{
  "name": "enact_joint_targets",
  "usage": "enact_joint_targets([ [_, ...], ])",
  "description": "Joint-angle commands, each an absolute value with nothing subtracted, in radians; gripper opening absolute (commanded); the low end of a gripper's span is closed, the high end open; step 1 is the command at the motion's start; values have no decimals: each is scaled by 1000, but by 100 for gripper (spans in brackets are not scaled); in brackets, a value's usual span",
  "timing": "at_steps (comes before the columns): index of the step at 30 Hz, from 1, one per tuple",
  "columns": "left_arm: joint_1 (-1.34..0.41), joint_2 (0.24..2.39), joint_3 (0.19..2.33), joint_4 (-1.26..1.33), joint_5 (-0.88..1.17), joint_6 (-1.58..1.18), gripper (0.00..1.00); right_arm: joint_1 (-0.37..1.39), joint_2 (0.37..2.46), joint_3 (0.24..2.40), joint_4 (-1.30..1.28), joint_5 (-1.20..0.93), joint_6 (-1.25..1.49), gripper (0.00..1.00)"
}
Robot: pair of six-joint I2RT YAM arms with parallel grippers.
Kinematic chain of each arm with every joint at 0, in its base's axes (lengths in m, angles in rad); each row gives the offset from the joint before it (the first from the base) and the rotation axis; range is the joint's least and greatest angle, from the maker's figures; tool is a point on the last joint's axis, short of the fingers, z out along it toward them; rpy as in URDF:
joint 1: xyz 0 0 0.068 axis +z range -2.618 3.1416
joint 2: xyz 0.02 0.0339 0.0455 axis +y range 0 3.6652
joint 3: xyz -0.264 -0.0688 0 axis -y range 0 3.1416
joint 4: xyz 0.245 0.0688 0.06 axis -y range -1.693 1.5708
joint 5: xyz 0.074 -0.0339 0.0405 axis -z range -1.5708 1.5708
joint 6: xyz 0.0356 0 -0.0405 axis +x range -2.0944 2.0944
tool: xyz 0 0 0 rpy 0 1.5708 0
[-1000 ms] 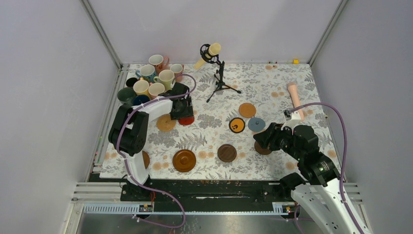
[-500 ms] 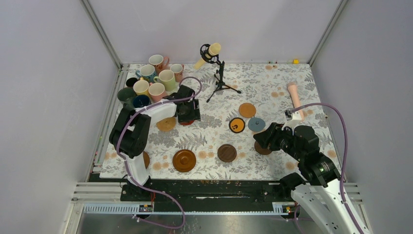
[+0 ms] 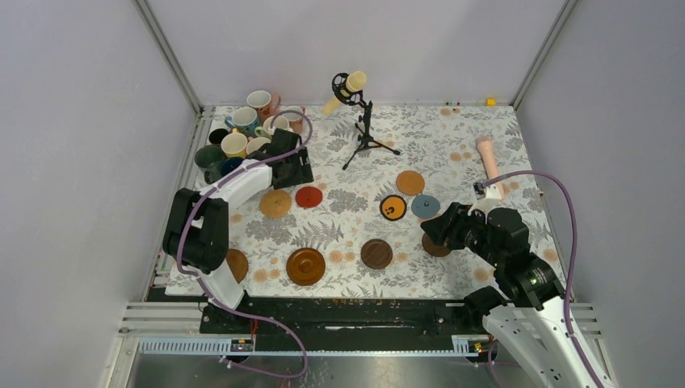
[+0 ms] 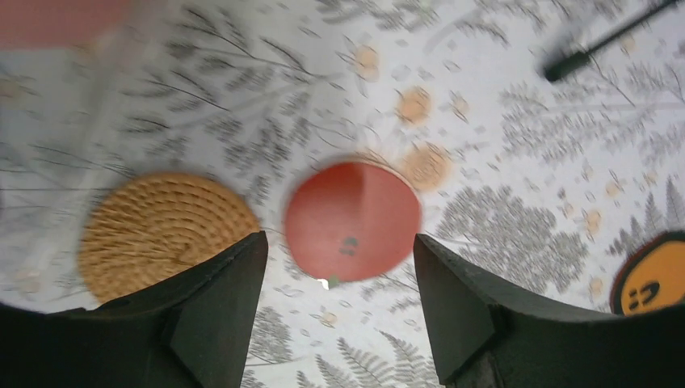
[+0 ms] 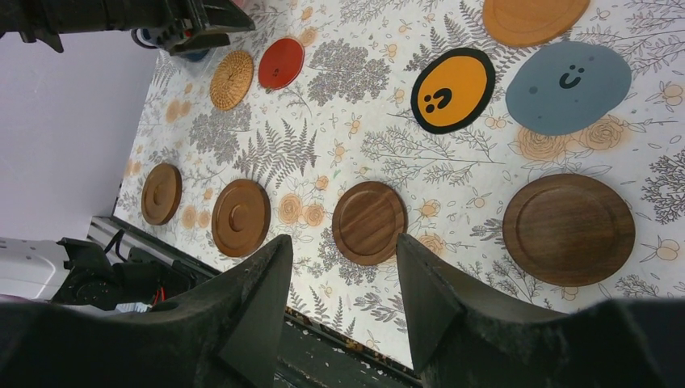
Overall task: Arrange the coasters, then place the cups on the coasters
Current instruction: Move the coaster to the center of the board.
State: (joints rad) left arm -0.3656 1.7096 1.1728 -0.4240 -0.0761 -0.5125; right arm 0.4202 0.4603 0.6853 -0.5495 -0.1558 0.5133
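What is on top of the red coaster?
Nothing. The red coaster lies bare on the flowery tablecloth, its whole top showing. The cloth right beneath it is covered.

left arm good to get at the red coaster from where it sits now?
Probably yes. The red coaster lies flat and uncovered on the cloth, close by the open, empty left gripper and apart from the woven coaster beside it. Nothing stands between them; the cups cluster on the gripper's far side.

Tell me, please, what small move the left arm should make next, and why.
Probably swing the open, empty left hand toward the red round coaster. The red round coaster lies flat, not held, beside the woven tan round coaster, and no mug stands on any coaster yet.
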Motion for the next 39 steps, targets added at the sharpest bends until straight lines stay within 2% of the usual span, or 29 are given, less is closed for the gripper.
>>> enact_joint_targets([
  [1,-324,1715,1237,-441,-142,-450,67,426,454,707,-551,-127,527,58],
  [5,-319,1763,1248,-427,-111,-432,66,426,443,710,-552,-134,521,58],
  [13,-319,1826,1245,-406,-54,-434,56,426,411,703,-563,-123,502,59],
  [26,-319,1883,1234,-421,-47,-473,55,426,411,707,-566,-120,486,59],
  [39,-341,1856,1177,-429,36,-522,49,426,402,717,-582,-112,483,60],
])
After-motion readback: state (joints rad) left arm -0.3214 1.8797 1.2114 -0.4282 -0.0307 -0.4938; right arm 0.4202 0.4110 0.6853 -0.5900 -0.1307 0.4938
